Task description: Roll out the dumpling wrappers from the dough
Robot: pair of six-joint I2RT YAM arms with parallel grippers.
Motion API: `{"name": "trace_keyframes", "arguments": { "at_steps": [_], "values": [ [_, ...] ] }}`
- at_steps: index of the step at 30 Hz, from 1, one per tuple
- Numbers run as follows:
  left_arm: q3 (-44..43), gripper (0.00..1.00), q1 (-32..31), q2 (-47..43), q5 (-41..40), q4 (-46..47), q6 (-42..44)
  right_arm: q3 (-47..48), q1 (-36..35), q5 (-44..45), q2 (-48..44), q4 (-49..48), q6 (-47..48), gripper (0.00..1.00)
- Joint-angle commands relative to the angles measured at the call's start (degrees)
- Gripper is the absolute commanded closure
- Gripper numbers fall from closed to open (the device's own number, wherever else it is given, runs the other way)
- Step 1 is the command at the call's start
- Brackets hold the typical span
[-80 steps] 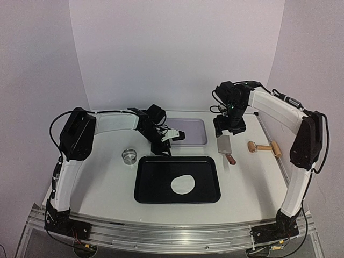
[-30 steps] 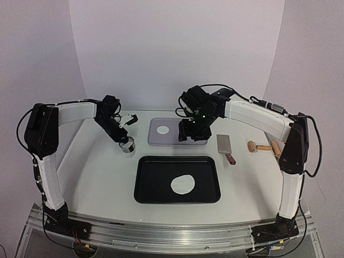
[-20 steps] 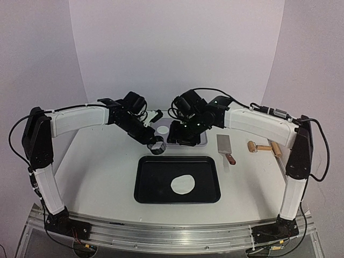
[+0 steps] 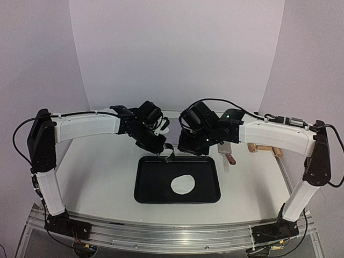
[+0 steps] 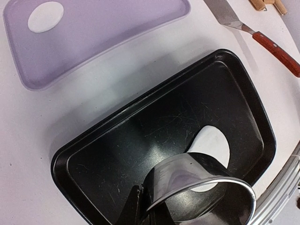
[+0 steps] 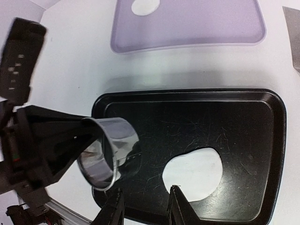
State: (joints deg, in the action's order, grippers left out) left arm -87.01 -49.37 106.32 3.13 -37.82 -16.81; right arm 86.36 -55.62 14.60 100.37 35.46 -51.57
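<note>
The dough [image 4: 183,184] is a flat white patch with an uneven outline, lying right of centre in the black tray [image 4: 153,185]. My left gripper [image 4: 161,149] hangs over the tray's far edge, shut on the wall of a metal ring cutter [image 5: 201,187]. The ring sits tilted above the tray floor, just short of the dough [image 5: 213,145]. My right gripper [image 6: 146,211] hovers over the tray's far edge with its fingers apart and nothing between them. The dough [image 6: 194,173] lies on the near side of its fingers. One dumpling wrapper [image 5: 45,16], a neat white disc, lies in the purple tray [image 5: 93,37].
A metal spatula [image 5: 262,37] with a red handle lies right of the black tray. A wooden rolling pin [image 4: 264,148] is further right, partly behind the right arm. In the top view both arms hide most of the purple tray.
Both arms have swung toward the black tray's far edge. The left one carried the ring cutter along. The right gripper's fingers have narrowed.
</note>
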Motion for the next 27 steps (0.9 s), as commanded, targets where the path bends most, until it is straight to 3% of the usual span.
{"name": "trace_keyframes", "arguments": {
  "at_steps": [1,14,21,23,27],
  "values": [
    [-3.95,1.00,-1.61,1.06,-2.60,1.83,-0.84,1.79,-1.49,2.45,-2.71,-3.03,-0.48,0.70],
    [-4.75,1.00,-2.52,0.93,-3.83,1.88,-1.01,4.06,-1.81,5.58,4.36,-3.96,3.71,0.74],
    [-5.26,1.00,-2.83,0.48,-3.31,1.60,-1.20,5.24,-1.56,6.21,7.67,-2.93,4.58,0.90],
    [-5.36,1.00,-2.89,0.31,-2.77,1.55,-1.23,4.89,-1.46,6.50,7.58,-2.44,4.28,1.00],
    [-4.32,1.00,-2.85,0.27,2.32,2.26,-1.48,2.46,-1.47,7.81,5.33,0.51,3.22,1.00]
  ]
}}
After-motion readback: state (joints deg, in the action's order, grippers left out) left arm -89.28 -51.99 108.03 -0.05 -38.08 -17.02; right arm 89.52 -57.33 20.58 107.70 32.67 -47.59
